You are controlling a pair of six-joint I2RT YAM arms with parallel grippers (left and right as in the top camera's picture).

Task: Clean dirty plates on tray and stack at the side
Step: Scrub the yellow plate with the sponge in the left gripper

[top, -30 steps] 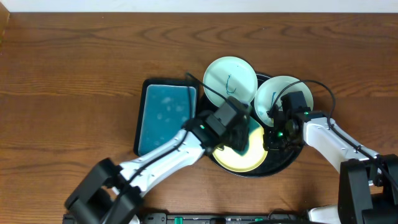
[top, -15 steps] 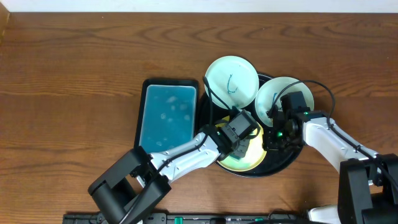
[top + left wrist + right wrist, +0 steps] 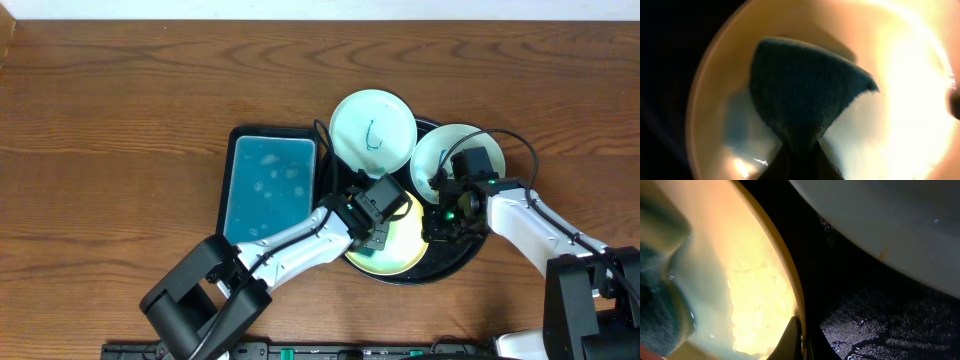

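Left claw is clenched on a dark cloth, pressed onto the yellow plate — at 6 o'clock in the tray. Right claw pinches that plate's rim at 3 o'clock. A mint plate sits at 11 o'clock — a second mint plate at 1.

Wooden table: round black tray, just beside it rectangular blue-lined tray.

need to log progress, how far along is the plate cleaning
Done: nothing stacked beside the tray yet. In hand: left claw presses a cloth on the yellow plate; right claw pins its rim. Left: scribbled mint plate, other mint plate, stacking.
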